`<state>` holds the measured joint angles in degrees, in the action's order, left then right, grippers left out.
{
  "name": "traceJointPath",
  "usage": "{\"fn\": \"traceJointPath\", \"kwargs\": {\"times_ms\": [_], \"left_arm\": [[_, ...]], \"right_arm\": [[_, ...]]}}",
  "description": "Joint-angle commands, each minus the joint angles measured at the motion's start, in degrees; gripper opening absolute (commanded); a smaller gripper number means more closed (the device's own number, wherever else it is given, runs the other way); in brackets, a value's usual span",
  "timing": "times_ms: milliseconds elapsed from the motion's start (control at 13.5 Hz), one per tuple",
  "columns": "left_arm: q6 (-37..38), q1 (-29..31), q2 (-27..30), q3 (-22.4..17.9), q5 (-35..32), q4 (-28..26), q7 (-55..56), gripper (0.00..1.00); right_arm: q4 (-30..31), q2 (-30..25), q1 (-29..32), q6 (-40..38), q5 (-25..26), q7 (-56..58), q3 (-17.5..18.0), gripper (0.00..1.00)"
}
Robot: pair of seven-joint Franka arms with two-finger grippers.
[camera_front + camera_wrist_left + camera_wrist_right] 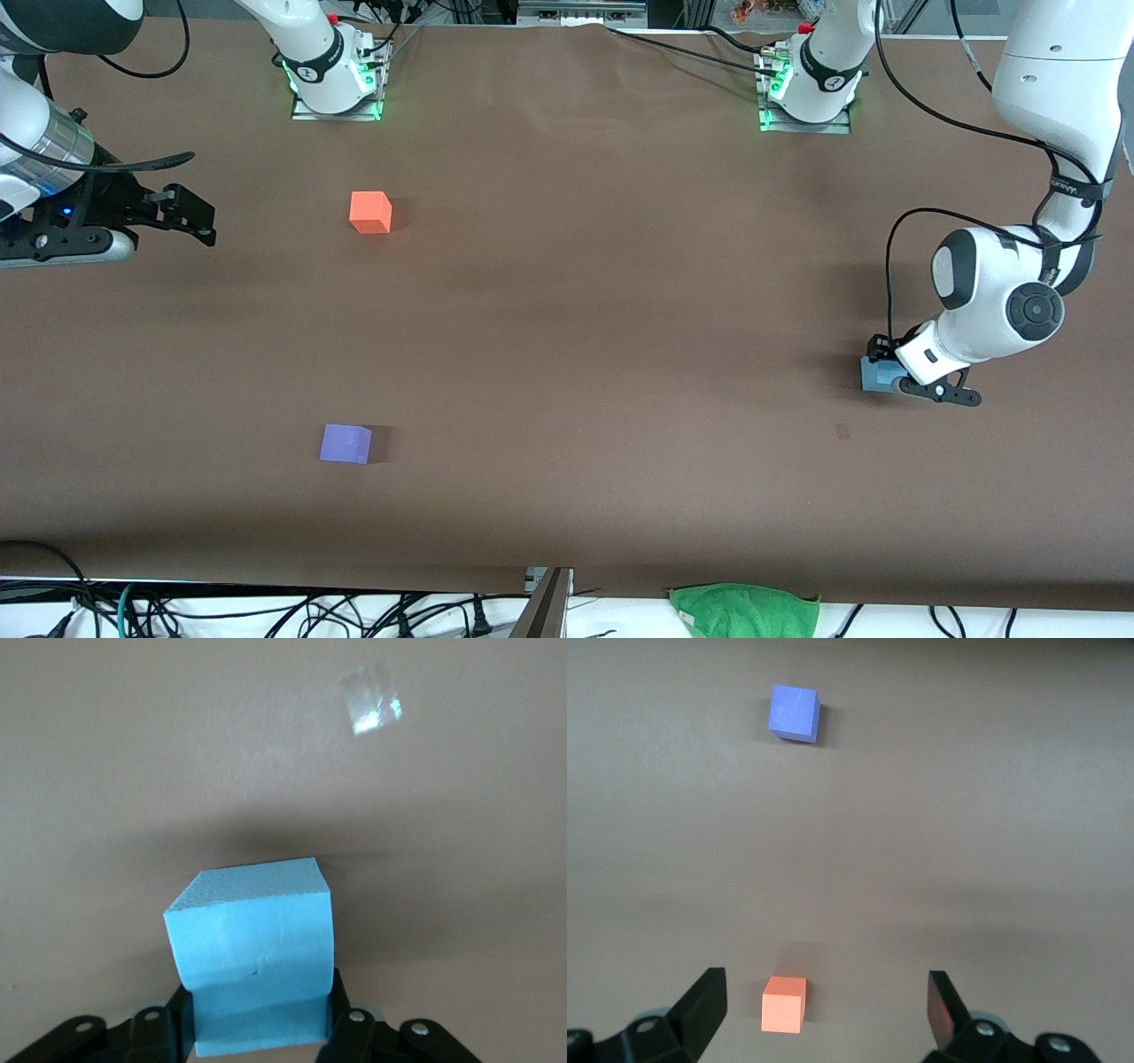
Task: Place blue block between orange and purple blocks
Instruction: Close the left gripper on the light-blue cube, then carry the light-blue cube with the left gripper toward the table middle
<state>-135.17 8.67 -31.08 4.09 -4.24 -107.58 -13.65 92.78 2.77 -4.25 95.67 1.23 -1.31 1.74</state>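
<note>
The blue block [874, 375] is held just above the table surface near the left arm's end. My left gripper [890, 370] is shut on it; in the left wrist view the black fingers [347, 1028] press both sides of the blue block [252, 948]. The orange block [370, 213] rests toward the right arm's end, farther from the front camera. The purple block [345, 443] lies nearer to the camera, with a wide gap between the two. My right gripper [190, 217] waits open and empty beside the orange block; its wrist view shows the orange block [784, 1004], the purple block [794, 712] and the gripper [824, 1001].
The brown table [576, 310] spans the view. A green cloth [744, 610] and cables lie off its near edge. A small dark mark [842, 431] is on the table near the blue block. The arm bases [337, 80] stand along the edge farthest from the camera.
</note>
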Motion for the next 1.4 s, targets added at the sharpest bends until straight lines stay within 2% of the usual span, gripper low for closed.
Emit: {"fn": "traceJointPath", "kwargs": {"times_ms": [0, 222, 369, 591, 739, 961, 1108, 1330], "left_arm": [[4.81, -0.32, 2.16, 3.98, -0.86, 3.33, 3.26, 0.27], [11.58, -0.76, 2.17, 11.79, -1.03, 8.6, 15.36, 0.28], [13.0, -4.78, 2.17, 14.8, -1.56, 9.93, 26.34, 0.28], [12.92, -14.79, 1.64, 14.89, -1.82, 11.86, 41.03, 0.29], [12.92, -20.86, -0.63, 14.72, -1.74, 16.24, 47.46, 0.29], [12.57, -28.25, -7.39, 14.63, -1.56, 22.66, 51.0, 0.31], [12.39, -30.98, -10.65, 14.28, -1.12, 26.79, 53.89, 0.33], [12.21, -34.76, -13.38, 14.28, -1.12, 29.26, 56.09, 0.36]], "right_arm": [[-0.76, 0.22, 0.29, -0.39, -0.27, 0.78, 0.28, 1.0], [-0.76, 0.22, 0.29, -0.57, -0.18, 0.78, 0.28, 1.0], [-0.76, 0.22, 0.29, -0.57, -0.27, 0.78, 0.28, 1.0], [-0.76, 0.22, 0.29, -0.57, -0.18, 0.78, 0.28, 1.0], [-0.76, 0.22, 0.29, -0.57, -0.27, 0.78, 0.28, 1.0], [-0.76, 0.22, 0.29, -0.66, -0.18, 0.78, 0.28, 1.0], [-0.67, 0.22, 0.29, -0.66, -0.18, 0.78, 0.28, 1.0], [-0.67, 0.22, 0.29, -0.66, -0.18, 0.78, 0.28, 1.0]]}}
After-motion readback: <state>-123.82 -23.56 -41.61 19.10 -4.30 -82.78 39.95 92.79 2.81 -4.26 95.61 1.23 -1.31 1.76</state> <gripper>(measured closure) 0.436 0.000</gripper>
